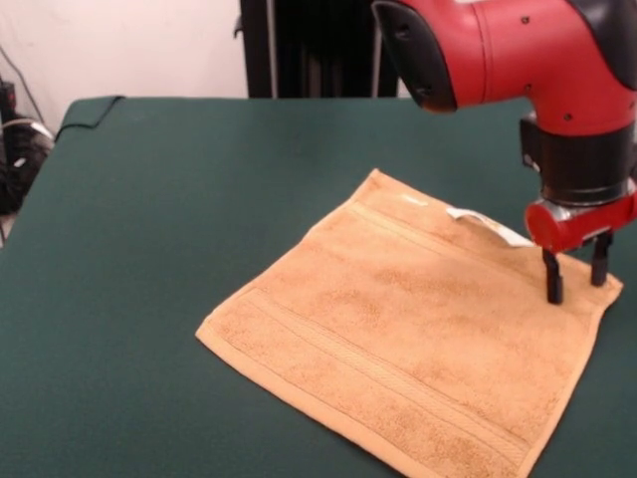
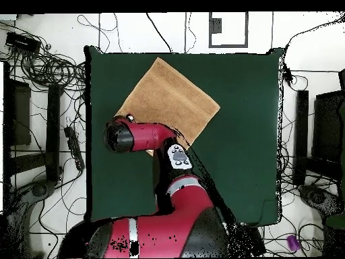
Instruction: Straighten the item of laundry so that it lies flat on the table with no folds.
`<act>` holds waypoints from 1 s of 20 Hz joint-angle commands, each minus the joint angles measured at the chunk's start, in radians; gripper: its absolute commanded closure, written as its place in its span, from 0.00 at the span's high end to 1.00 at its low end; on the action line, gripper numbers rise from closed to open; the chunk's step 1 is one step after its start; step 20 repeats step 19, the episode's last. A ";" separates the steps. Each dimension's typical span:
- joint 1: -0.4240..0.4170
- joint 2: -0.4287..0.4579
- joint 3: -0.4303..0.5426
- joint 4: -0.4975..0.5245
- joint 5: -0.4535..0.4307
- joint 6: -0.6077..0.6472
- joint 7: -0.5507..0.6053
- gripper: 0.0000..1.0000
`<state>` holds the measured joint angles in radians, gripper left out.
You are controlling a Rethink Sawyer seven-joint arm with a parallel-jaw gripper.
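Observation:
The tan-orange terry towel [image 1: 408,354] lies spread out flat on the dark green table [image 1: 149,219], turned like a diamond, with woven border bands near two edges. Its small white care tag [image 1: 488,225] sticks out at the far right edge. My gripper [image 1: 574,274] hangs from the red arm over the towel's right corner, its two black fingers [image 1: 551,277] apart and empty, tips just at the cloth. In the overhead view the towel [image 2: 174,98] sits at the table's upper left, and the arm's head covers the corner where the gripper is.
The table's rim [image 2: 269,135] has cables and dark equipment [image 2: 40,81] around it on the floor. A black stand [image 1: 309,45] rises behind the table's far edge.

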<state>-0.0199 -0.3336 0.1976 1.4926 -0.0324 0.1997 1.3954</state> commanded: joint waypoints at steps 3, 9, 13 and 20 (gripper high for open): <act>0.217 0.042 -0.138 0.058 0.081 0.022 0.325 1.00; 0.228 0.046 -0.152 0.059 0.129 0.022 0.303 1.00; 0.249 0.048 -0.177 0.039 0.144 0.030 0.292 1.00; 0.289 0.062 -0.229 0.024 0.189 0.084 0.297 0.00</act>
